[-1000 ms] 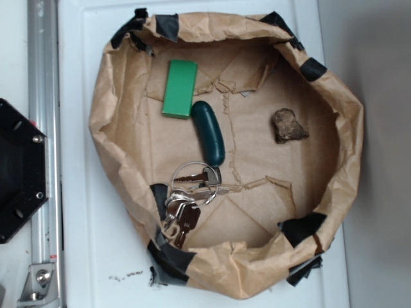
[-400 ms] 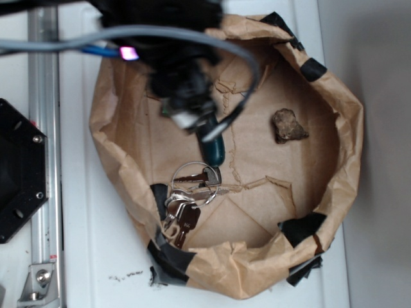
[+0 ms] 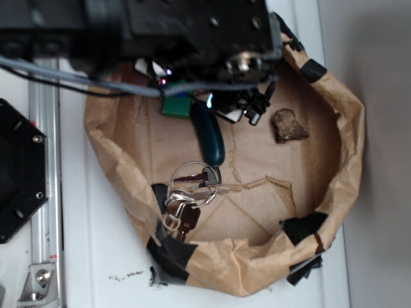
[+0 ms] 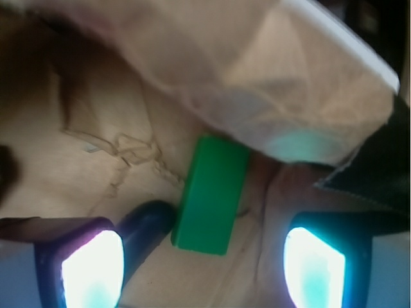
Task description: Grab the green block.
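Note:
In the wrist view the green block (image 4: 212, 196) is a flat bright-green bar lying on the brown paper. It sits ahead of my gripper (image 4: 202, 269), in line with the wide gap between the jaws. The gripper is open, both glowing fingertips (image 4: 93, 269) apart from the block and holding nothing. In the exterior view only one end of the green block (image 3: 176, 105) shows below the black arm, which hides the rest. The dark teal capsule (image 3: 209, 133) lies just right of the block, and its rounded end (image 4: 144, 223) lies by my left finger.
All things lie in a crumpled brown paper bag (image 3: 343, 147), whose folded wall (image 4: 270, 83) hangs close over the block. A brown rock (image 3: 288, 125) sits at the right, a bunch of keys (image 3: 188, 196) at the lower left. A black mount (image 3: 16, 170) stands left of the bag.
The arm has come in over the top of the bag and now hides most of the green block, which lay in full view a second ago. The objects have not moved.

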Motion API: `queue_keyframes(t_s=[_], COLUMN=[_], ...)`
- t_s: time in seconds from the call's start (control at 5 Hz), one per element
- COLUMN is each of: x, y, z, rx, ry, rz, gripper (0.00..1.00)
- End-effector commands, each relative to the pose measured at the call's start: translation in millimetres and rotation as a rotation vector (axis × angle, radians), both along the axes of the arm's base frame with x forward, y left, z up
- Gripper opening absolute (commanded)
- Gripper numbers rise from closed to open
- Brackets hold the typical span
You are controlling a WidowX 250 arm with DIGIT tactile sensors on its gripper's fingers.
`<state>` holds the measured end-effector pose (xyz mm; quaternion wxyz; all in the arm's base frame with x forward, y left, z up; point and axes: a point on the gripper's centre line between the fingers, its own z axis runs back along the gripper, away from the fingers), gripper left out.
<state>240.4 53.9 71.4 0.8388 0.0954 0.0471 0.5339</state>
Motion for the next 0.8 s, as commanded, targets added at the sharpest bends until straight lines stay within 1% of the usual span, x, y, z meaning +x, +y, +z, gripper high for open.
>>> queue_keyframes(t_s=[0.0, 0.2, 0.4, 0.6], x=[-16.5, -39.3, -49.9, -42.9], y=[9.7, 25.6, 25.4, 20.7], z=[20.9, -4.1, -42.8, -51.5], rx=[0.04, 0.075, 0.014, -0.049], ry=[-0.114, -0.226, -0.285, -0.231], rz=[0.094, 0.092, 0.184, 0.275], gripper=[1.0, 1.0, 1.0, 1.0])
